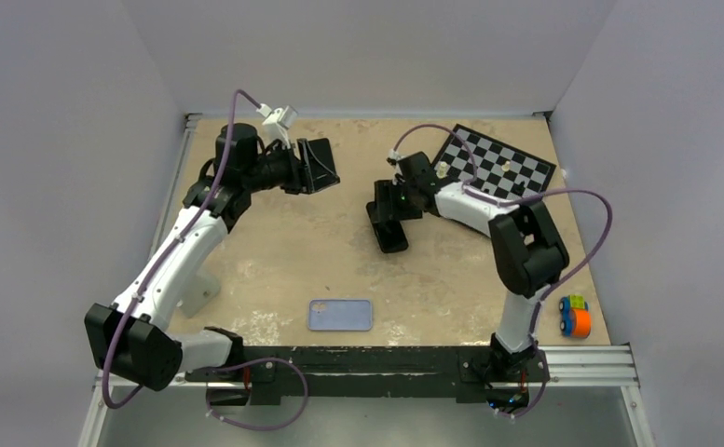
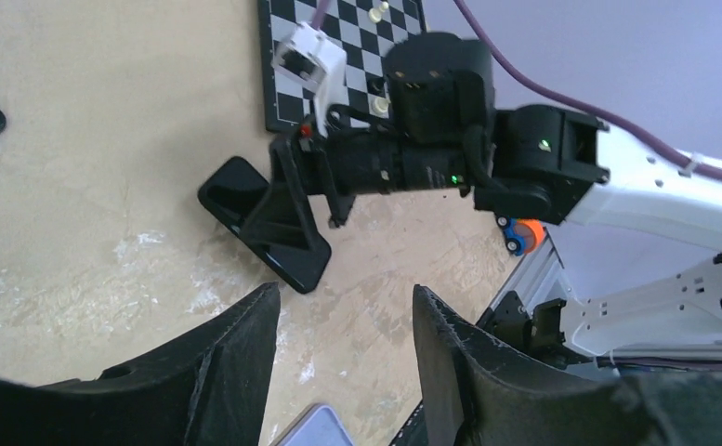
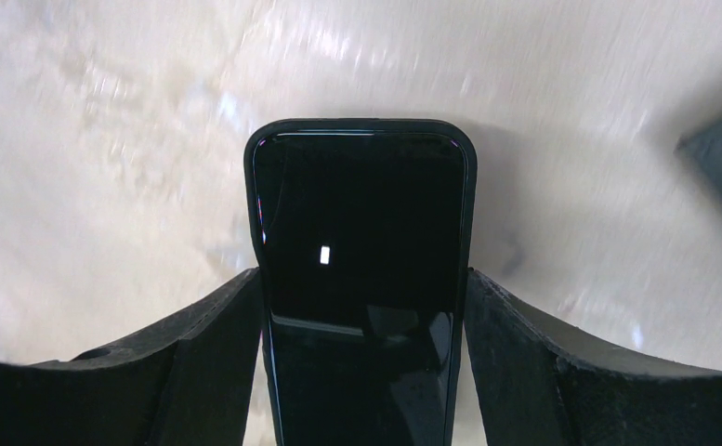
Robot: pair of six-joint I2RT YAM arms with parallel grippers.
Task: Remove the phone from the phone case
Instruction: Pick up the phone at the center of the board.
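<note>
I am looking through the right wrist camera, and my right gripper (image 3: 361, 275) is squeezing the shiny black flat phone (image 3: 361, 200) by its two long sides. The phone is sitting near the middle of the pale sandy surface (image 1: 283, 251). It is looking bare, with no light rim around it. The thin pale blue-purple phone case (image 1: 340, 315) is lying flat by itself at the near edge, well apart from the phone. So I am thinking the phone is already out. My left gripper (image 2: 343, 311) is hanging up in the air with its fingers apart and nothing between them.

The slippery phone is worrying me. Its sides are smooth, so lifting or turning too fast could be making it slide out and bang down. I cannot tell if its far end is touching the surface. If it is, dragging could be scratching it.
</note>
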